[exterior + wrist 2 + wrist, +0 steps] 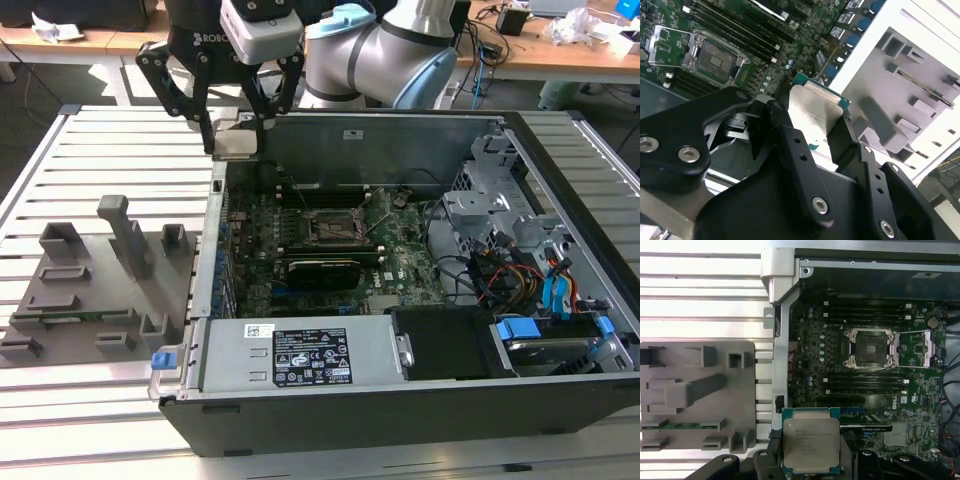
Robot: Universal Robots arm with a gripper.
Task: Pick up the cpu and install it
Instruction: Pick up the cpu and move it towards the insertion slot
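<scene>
The cpu (811, 440), a flat square chip with a silver metal top and a green rim, is held in my gripper (812, 462), which is shut on two of its opposite edges. In the exterior view the gripper (237, 135) hangs with the cpu (236, 142) above the far corner of the open computer case (400, 135) on the exterior view's left, high over the board. The black motherboard socket (330, 228) lies open in the middle of the board, away from the chip. The second wrist view shows the cpu (812, 112) between the black fingers (790, 145), with the socket (715, 56) beyond.
A grey plastic fixture (90, 280) with upright blocks lies on the slatted table on the exterior view's left of the case. Inside the case are a drive cage (490, 190), coloured cables (520, 275) and a power supply (310, 355) along the near wall.
</scene>
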